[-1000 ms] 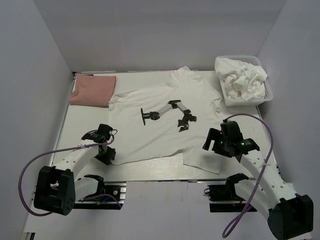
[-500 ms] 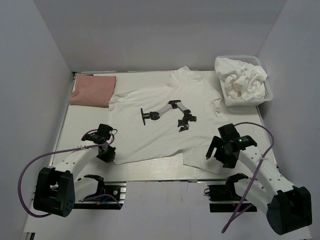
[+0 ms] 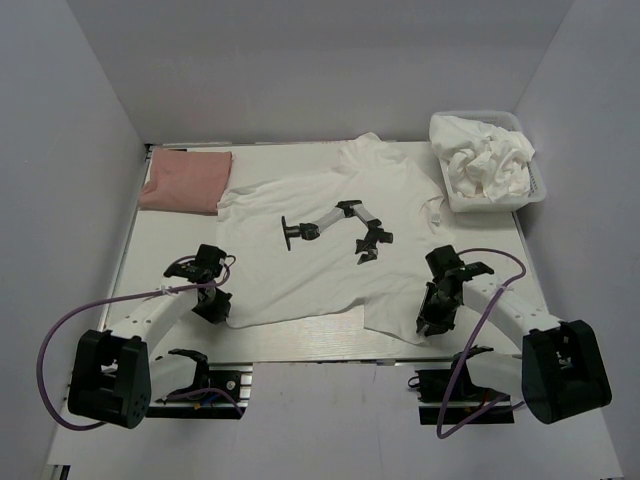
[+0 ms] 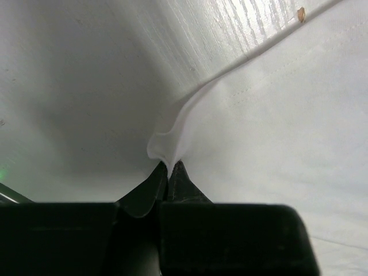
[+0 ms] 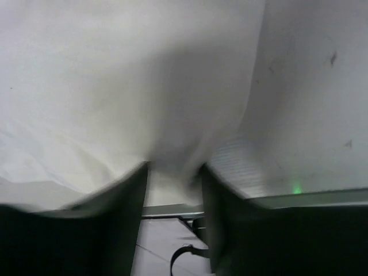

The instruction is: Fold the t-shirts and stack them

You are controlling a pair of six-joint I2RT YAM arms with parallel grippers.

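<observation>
My left fingers [image 4: 168, 173] are clenched on the near-left hem corner of the white t-shirt [image 3: 300, 280], which lies spread across the bench [image 3: 150, 250]. My right fingers [image 3: 430, 322] straddle the near-right corner, not closed. Step: gripping the hem for the first fold. Next, likely: pinch right, lift both evenly.

Nothing legible to call anywhere in view right now, no words, brands, numbers or signs, only a wordless dark print [image 3: 326, 219] sitting across the middle of the spread white t-shirt [image 3: 300, 275].

Spread t-shirt [image 3: 300, 280] centre — folded shirt [image 3: 185, 180] behind-left, basket [image 3: 500, 203] behind-right
</observation>
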